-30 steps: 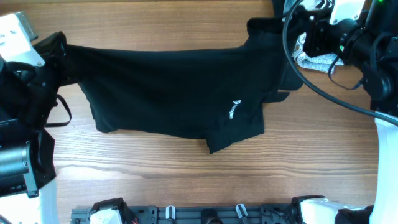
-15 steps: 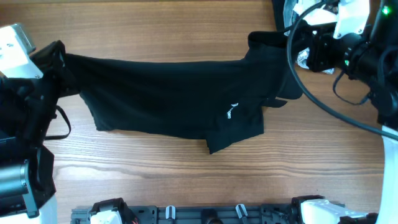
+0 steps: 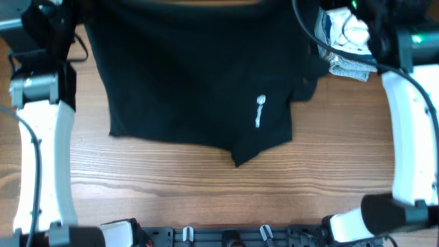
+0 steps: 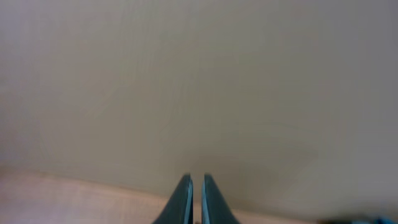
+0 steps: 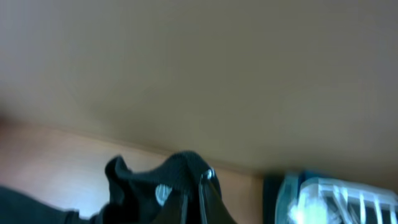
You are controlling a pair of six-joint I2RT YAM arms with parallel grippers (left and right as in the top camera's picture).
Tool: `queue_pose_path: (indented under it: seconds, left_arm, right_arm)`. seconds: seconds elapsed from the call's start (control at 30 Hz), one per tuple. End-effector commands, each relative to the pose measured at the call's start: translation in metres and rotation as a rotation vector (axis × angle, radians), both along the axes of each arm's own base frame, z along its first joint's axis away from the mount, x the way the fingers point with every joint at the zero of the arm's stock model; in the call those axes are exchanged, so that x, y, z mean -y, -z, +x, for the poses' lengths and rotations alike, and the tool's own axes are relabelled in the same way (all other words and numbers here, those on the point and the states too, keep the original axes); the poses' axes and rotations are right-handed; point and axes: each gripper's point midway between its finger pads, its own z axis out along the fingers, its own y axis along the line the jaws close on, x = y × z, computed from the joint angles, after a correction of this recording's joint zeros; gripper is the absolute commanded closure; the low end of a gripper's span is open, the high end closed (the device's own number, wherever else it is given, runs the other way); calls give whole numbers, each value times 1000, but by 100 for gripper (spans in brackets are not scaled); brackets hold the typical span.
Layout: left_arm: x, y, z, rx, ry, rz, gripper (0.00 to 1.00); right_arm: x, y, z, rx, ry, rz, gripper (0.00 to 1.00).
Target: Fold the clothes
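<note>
gripping: right hand [image 5: 196, 186] shut on a bunch of plain black soft-fabric garment [image 3: 192, 82]
left hand [image 4: 195, 180]: shut, holding the garment's other upper corner
garment: raised, lower edge on wooden tabletop [image 3: 206, 199]
risk: small pinch slips, cloth drops crumpled

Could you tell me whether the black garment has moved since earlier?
Yes. The black garment shifted at its upper edge toward the far side of the table; its lower hem stayed put.
</note>
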Motion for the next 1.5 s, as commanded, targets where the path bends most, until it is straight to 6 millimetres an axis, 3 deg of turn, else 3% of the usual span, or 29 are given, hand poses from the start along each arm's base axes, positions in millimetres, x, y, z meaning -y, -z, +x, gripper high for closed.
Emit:
queue_pose_path:
  seconds: [0.0,0.1,0.2,0.27,0.33,0.43,0.53,0.6,0.7,0.8,0.9,1.1,1.13,1.3,1.33,1.47]
  left_arm:
    - [4,-57,6,150,25,-12,96]
    - [13,-112,-2,268,46,29,96]
    - [28,-153,-17,361,70,80,96]
    - [36,-168,-23,393,81,109,96]
    - [38,-168,-23,393,79,120,96]
    - [37,-140,-11,287,81,107,96]
    - [35,-96,7,137,88,109,96]
    - [34,-65,17,36,92,97,96]
    - [33,-11,29,-140,99,77,96]
    - [33,28,30,-274,105,59,96]
    - [33,51,22,-370,109,46,96]
    - [36,63,-4,-473,114,31,96]
    - [37,65,-16,-510,116,26,96]
    - [40,74,-54,-620,120,11,96]
    - [41,82,-70,-685,122,1,96]
    - [43,108,-100,-844,127,-20,96]
  right_arm:
    - [11,-45,9,179,50,-21,96]
    - [17,-80,5,289,62,-41,96]
    - [19,-104,-1,355,67,-44,96]
    - [20,-114,-3,391,69,-52,96]
    - [21,-119,-3,414,73,-54,96]
    - [26,-117,0,412,82,-64,96]
    - [29,-96,9,347,83,-84,96]
    - [28,-73,18,279,78,-90,96]
    - [22,-22,35,129,43,-96,96]
    - [15,21,41,-8,-6,-91,96]
    - [11,55,36,-133,-33,-85,96]
    - [10,78,6,-294,-41,-64,96]
    - [9,82,-10,-348,-54,-59,96]
    - [8,92,-56,-488,-74,-49,96]
    - [6,97,-75,-554,-89,-41,96]
    - [7,119,-106,-716,-82,-30,96]
